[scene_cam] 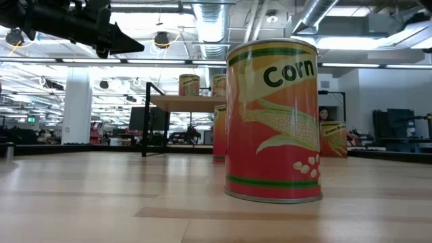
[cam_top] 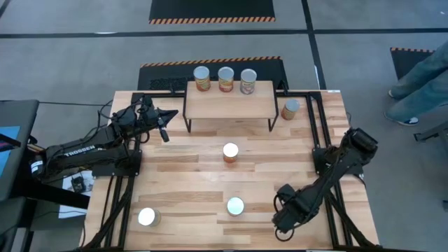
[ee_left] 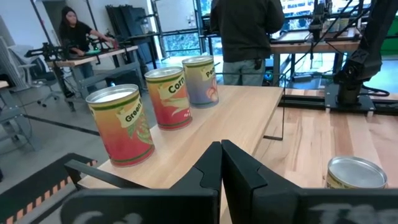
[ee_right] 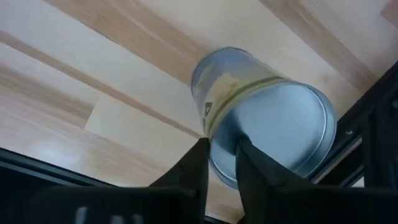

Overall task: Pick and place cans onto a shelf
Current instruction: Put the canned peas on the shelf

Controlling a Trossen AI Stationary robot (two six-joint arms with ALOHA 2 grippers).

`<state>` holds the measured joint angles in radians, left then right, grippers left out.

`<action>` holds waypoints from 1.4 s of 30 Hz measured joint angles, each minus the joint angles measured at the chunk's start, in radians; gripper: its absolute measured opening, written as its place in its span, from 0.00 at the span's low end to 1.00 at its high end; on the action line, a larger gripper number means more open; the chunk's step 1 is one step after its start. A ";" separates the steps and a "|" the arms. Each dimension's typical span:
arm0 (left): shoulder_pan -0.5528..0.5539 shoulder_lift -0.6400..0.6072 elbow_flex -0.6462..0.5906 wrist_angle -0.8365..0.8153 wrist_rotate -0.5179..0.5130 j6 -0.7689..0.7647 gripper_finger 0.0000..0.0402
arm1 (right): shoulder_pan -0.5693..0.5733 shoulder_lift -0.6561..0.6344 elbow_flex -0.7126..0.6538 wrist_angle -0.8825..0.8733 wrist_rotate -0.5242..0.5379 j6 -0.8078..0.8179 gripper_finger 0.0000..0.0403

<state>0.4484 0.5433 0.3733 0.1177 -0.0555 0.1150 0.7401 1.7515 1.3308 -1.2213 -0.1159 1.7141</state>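
Cans point(cam_top: 225, 79), silver tops, three on shelf point(cam_top: 229, 108)

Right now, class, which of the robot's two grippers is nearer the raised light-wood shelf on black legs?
Left. The left gripper hangs just off the shelf's left end, while the right gripper sits by the table's near right corner.

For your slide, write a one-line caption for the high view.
Three cans on the shelf, four on the table; left claw shut beside the shelf.
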 joint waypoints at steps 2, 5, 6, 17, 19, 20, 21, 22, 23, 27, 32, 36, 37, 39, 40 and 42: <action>0.000 0.000 0.000 0.000 0.000 0.000 0.00 | -0.017 -0.008 -0.002 0.000 -0.001 -0.042 0.17; 0.000 0.000 0.000 0.000 0.000 -0.004 0.00 | -0.057 -0.032 -0.006 0.002 0.032 -0.126 0.07; 0.000 0.000 0.000 0.000 0.000 -0.004 0.00 | -0.073 -0.045 -0.006 0.003 0.057 -0.149 0.04; 0.000 0.000 0.000 -0.007 -0.001 0.001 0.00 | -0.359 -0.196 0.158 0.005 0.270 -0.631 0.01; 0.000 0.000 0.000 -0.007 -0.001 0.002 0.00 | -0.439 -0.200 0.213 -0.001 0.285 -0.745 0.02; 0.000 0.000 0.000 -0.007 -0.002 0.002 0.00 | -0.483 -0.199 0.243 -0.012 0.287 -0.804 0.01; 0.000 0.000 0.000 -0.007 -0.003 0.003 0.00 | -0.526 -0.194 0.277 -0.031 0.287 -0.865 0.01; 0.000 0.000 0.000 -0.008 -0.003 0.003 0.00 | -0.569 -0.192 0.306 -0.051 0.288 -0.928 0.01; 0.000 0.000 0.000 -0.008 -0.003 0.003 0.00 | -0.613 -0.191 0.332 -0.072 0.292 -0.990 0.01; 0.000 0.000 0.000 -0.013 -0.005 0.007 0.00 | -0.799 -0.155 0.423 -0.120 0.306 -1.231 0.01; 0.000 0.000 0.000 -0.011 -0.014 0.019 0.00 | -1.024 -0.100 0.546 -0.201 0.329 -1.546 0.01; 0.000 0.000 0.000 -0.006 -0.018 0.020 0.00 | -1.153 -0.018 0.627 -0.227 0.336 -1.769 0.01; 0.000 0.000 0.000 -0.004 -0.018 0.020 0.00 | -1.184 -0.001 0.644 -0.243 0.338 -1.820 0.01; 0.000 0.000 0.000 -0.004 -0.019 0.020 0.00 | -1.214 0.037 0.689 -0.253 0.354 -1.896 0.02; 0.000 0.000 0.000 -0.004 -0.022 0.020 0.00 | -1.233 0.055 0.707 -0.264 0.362 -1.919 0.01; 0.000 0.000 0.000 -0.001 -0.024 0.020 0.00 | -1.265 0.090 0.735 -0.306 0.367 -1.961 0.01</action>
<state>0.4485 0.5430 0.3729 0.1167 -0.0793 0.1352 -0.5248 1.8419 2.0658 -1.5272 0.2511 -0.2467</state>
